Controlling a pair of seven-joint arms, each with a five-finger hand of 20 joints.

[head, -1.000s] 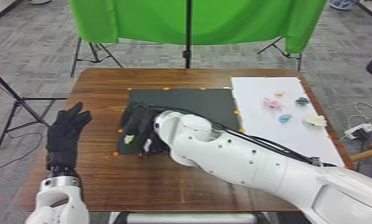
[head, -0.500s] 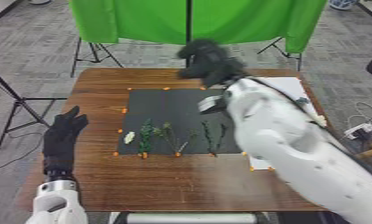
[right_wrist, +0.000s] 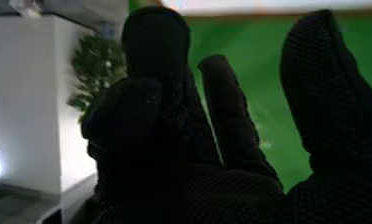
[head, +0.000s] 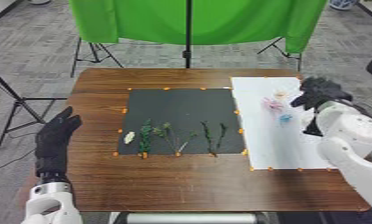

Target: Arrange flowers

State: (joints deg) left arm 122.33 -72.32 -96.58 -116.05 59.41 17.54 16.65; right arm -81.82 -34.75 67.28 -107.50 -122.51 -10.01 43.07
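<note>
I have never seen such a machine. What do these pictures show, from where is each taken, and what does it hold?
This is a robot with two white arms, whose hands wear black gloves. The head view looks down from the robot's head; the right wrist view comes from a camera beside its right hand.

On the brown table lie a dark sheet and a white sheet. The dark one bears green stems and a cream flower; the white one has small pink and blue flowers. The left hand is at the table's left side. I see nothing held by either hand.
</note>
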